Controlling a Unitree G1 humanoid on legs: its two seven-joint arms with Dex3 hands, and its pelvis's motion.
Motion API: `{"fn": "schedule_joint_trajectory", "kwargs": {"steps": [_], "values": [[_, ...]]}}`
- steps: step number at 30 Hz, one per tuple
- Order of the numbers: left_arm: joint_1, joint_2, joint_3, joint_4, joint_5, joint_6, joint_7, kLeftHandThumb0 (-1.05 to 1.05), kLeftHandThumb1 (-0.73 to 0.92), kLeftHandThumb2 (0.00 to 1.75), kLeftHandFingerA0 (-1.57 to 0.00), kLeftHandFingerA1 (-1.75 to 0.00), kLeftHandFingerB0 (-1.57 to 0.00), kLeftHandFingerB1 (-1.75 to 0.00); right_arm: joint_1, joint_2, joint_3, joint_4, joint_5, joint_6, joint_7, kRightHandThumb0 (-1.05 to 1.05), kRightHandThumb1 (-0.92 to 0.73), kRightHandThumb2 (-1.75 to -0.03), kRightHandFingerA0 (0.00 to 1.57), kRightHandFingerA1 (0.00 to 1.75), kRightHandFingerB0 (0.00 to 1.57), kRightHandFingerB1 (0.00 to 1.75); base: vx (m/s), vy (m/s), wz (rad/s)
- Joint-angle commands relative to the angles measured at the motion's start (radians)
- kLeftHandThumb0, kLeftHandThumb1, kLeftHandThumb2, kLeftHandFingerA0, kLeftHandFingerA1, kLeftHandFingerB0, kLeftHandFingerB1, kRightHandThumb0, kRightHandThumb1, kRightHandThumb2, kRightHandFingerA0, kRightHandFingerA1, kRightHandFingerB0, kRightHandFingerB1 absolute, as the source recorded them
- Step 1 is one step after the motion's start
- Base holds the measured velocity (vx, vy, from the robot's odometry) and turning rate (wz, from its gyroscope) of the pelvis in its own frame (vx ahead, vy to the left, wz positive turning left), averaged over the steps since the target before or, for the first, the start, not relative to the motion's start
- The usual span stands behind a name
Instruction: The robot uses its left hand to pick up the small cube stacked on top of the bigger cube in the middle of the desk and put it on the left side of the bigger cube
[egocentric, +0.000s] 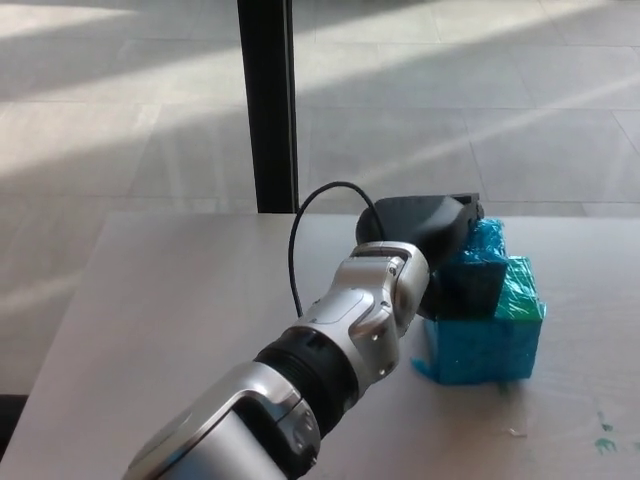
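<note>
Head view: the silver left arm reaches diagonally across the pale wooden desk (150, 290). Its black left hand (425, 235) covers the small cyan foil-wrapped cube (478, 262), which sits atop the bigger cyan cube (485, 345) near the desk's back edge. Whether the hand grips it cannot be told.

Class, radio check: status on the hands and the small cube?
Left hand over small cube, grasp hidden. Cube sits on bigger cube. Right hand out of view.
</note>
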Motion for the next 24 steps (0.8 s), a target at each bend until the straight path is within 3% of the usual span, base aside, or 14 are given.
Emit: {"fn": "schedule_joint_trajectory", "kwargs": {"steps": [1,8,10,11,15,16,17,18,19,22,23,24], "values": [[0.101,-0.059,0.120,0.038,-0.099,-0.103,0.189,-0.40,0.72,0.66,-0.79,-1.54,-0.61,-0.61,0.012,-0.007,0.004,0.000,-0.007,-0.011,-0.011,-0.38,-0.69,-0.60,0.58,0.55,0.42,0.35,0.00,0.000,0.00],[0.137,-0.079,0.132,0.054,-0.073,-0.107,0.255,-0.43,0.73,0.67,-0.83,-1.55,-0.67,-0.69,0.006,-0.004,0.011,0.005,-0.013,-0.014,-0.018,-0.37,-0.69,-0.61,0.58,0.54,0.41,0.34,0.00,0.000,0.00],[0.145,-0.084,0.126,0.069,-0.066,-0.115,0.285,-0.22,0.72,0.68,-0.87,-1.54,-0.65,-0.59,0.009,-0.005,0.004,-0.003,-0.002,-0.013,-0.009,-0.36,-0.69,-0.60,0.57,0.56,0.41,0.35,0.00,0.000,0.00],[0.144,-0.084,0.122,0.071,-0.063,-0.113,0.287,-0.15,0.64,0.73,-0.90,-1.32,-0.75,-0.66,0.009,-0.004,0.001,-0.003,0.001,-0.013,-0.007,-0.38,-0.69,-0.61,0.56,0.56,0.42,0.35,0.00,0.000,0.00],[0.123,-0.077,0.107,0.084,-0.060,-0.108,0.258,-0.19,0.60,0.65,-0.92,-1.17,-0.86,-0.75,-0.005,-0.003,-0.001,0.018,0.002,-0.014,-0.010,-0.36,-0.70,-0.60,0.58,0.55,0.43,0.35,0.00,0.000,0.00],[0.122,-0.075,0.099,0.091,-0.055,-0.112,0.262,-0.19,0.60,0.62,-0.90,-1.31,-0.86,-0.75,-0.006,-0.002,0.000,0.019,0.001,-0.014,-0.010,-0.36,-0.69,-0.61,0.59,0.56,0.42,0.35,0.00,0.000,0.00],[0.113,-0.076,0.097,0.100,-0.057,-0.108,0.248,-0.23,0.70,0.69,-0.81,-1.63,-0.80,-1.05,-0.006,-0.005,0.001,0.013,0.000,-0.013,-0.009,-0.34,-0.70,-0.61,0.59,0.55,0.42,0.34,0.00,0.000,0.00],[0.100,-0.076,0.094,0.114,-0.060,-0.102,0.216,-0.16,0.65,0.79,-0.96,-1.68,-0.81,-1.26,-0.006,-0.007,0.003,0.007,-0.003,-0.006,-0.013,-0.34,-0.71,-0.62,0.60,0.54,0.43,0.34,0.00,0.000,0.00],[0.098,-0.072,0.090,0.118,-0.061,-0.108,0.202,-0.20,0.66,0.87,-0.82,-1.75,-0.76,-1.39,-0.012,-0.004,0.004,0.017,-0.005,-0.003,-0.022,-0.33,-0.69,-0.61,0.61,0.57,0.44,0.35,0.00,0.000,0.00],[0.091,-0.066,0.079,0.124,-0.064,-0.116,0.171,-0.20,0.66,0.88,-0.82,-1.75,-0.75,-1.49,-0.007,-0.010,0.012,0.018,-0.013,-0.014,-0.021,-0.35,-0.70,-0.62,0.59,0.55,0.43,0.35,0.00,0.000,0.00],[0.095,-0.058,0.080,0.126,-0.070,-0.137,0.166,-0.18,0.59,0.99,-0.83,-1.75,-0.77,-1.55,0.003,-0.009,0.012,-0.006,-0.010,-0.003,-0.021,-0.34,-0.71,-0.62,0.57,0.55,0.44,0.35,0.00,0.000,0.00],[0.095,-0.055,0.078,0.129,-0.070,-0.140,0.163,-0.19,0.62,0.96,-0.82,-1.75,-0.75,-1.53,0.002,-0.009,0.012,-0.004,-0.009,-0.002,-0.017,-0.33,-0.71,-0.61,0.58,0.53,0.44,0.35,0.00,0.000,0.00]]}}
